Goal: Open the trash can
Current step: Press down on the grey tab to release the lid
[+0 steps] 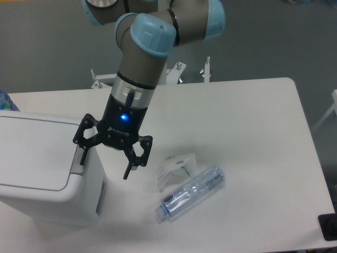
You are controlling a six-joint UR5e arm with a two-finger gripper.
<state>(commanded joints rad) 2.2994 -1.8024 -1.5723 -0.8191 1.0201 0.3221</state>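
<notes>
The trash can [37,174] is a big white boxy bin at the left edge of the table, its flat lid down. A grey push tab [79,164] sits at the lid's right rim. My gripper [103,167] hangs open just right of the bin's top corner. One finger [82,156] is over the grey tab; whether it touches the tab cannot be told. The other finger [128,169] hangs over the table, apart from the bin. Nothing is held between them.
A clear plastic bottle [191,191] lies on its side right of the gripper, with a crumpled white wrapper [175,167] beside it. A black object [328,226] sits at the table's lower right corner. Metal clamps [206,70] stand at the far edge.
</notes>
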